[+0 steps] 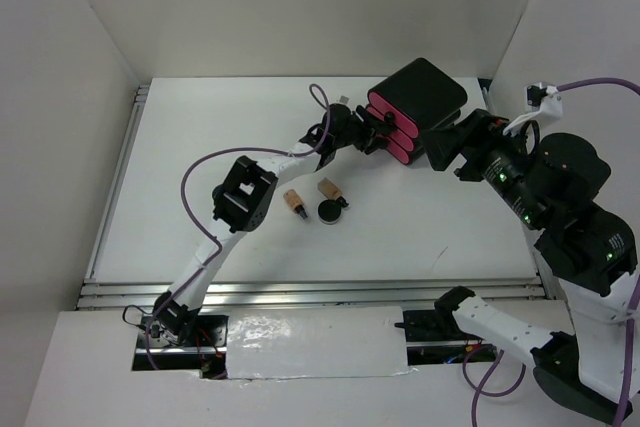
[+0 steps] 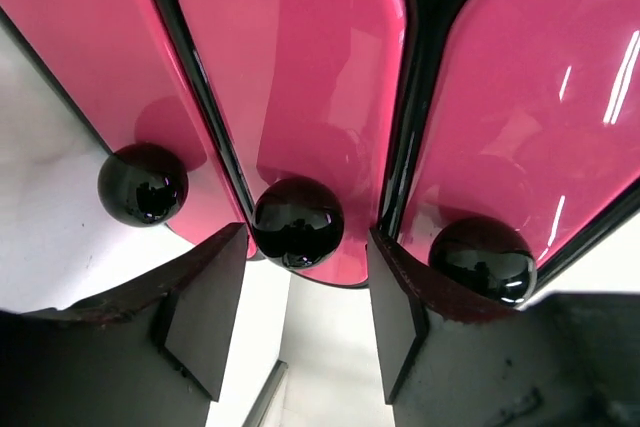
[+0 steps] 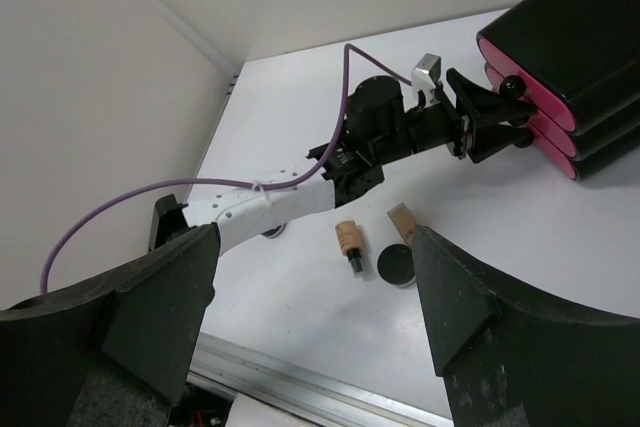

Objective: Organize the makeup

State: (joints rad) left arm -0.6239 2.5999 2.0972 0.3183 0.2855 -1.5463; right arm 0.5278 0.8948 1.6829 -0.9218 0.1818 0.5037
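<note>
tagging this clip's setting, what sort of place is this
Probably a robot lab test cell: a white table boxed in by plain white panels, with cabled robot arms bolted at its edge.

White table (image 1: 200, 147) lies under the left gripper (image 1: 374, 134). 3 plain white walls enclose it: back wall (image 1: 300, 7) beyond the gripper, left wall (image 1: 50, 147) well to its left, right wall (image 1: 590, 17) to its right. Metal rails (image 1: 300, 292) edge the table in front of the gripper. Light even, shadows soft.
</note>
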